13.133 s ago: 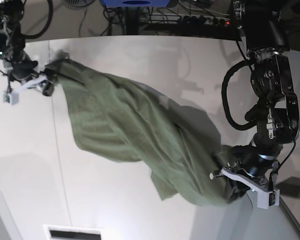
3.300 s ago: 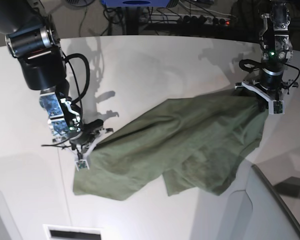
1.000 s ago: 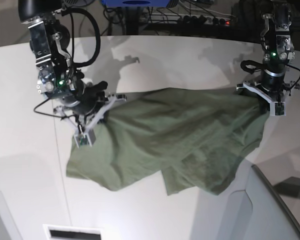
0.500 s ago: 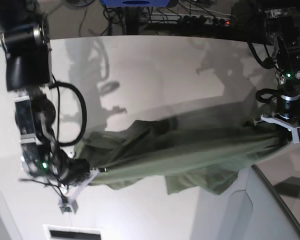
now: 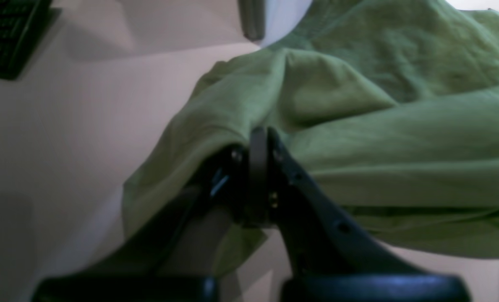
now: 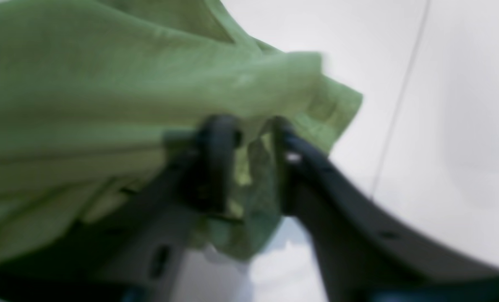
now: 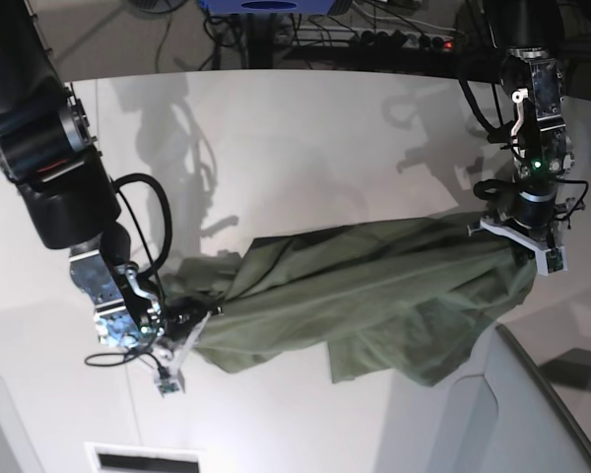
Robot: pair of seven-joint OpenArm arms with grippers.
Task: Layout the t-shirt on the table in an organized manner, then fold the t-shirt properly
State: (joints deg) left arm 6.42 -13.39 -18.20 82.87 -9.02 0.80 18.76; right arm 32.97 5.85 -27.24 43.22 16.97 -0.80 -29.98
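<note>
The t-shirt [image 7: 374,296] hangs stretched between the two arms as a long, rumpled olive band across the middle of the white counter [image 7: 305,148]. Its lower folds sag onto the surface near the front edge, where one flap droops down below the rest. The fabric is bunched and creased, with no collar or sleeve clearly readable.

At the shirt's end on the right of the base view, the left claw [image 7: 520,236] is clenched on a gathered corner of cloth. In the left wrist view, the left claw [image 5: 257,138] has its dark fingers pressed together with green fabric draped over and around their tips.

At the opposite end, the right claw [image 7: 182,340] sits low over the counter at the shirt's bunched edge. In the right wrist view the picture is blurred, yet the right claw [image 6: 249,130] shows its two dark fingers standing apart, with a fold of the t-shirt [image 6: 106,84] lying across the tips and hanging down into the gap between them. Whether the fingers pinch that fold cannot be told.

Cables and equipment lie beyond the counter's far curved edge.
</note>
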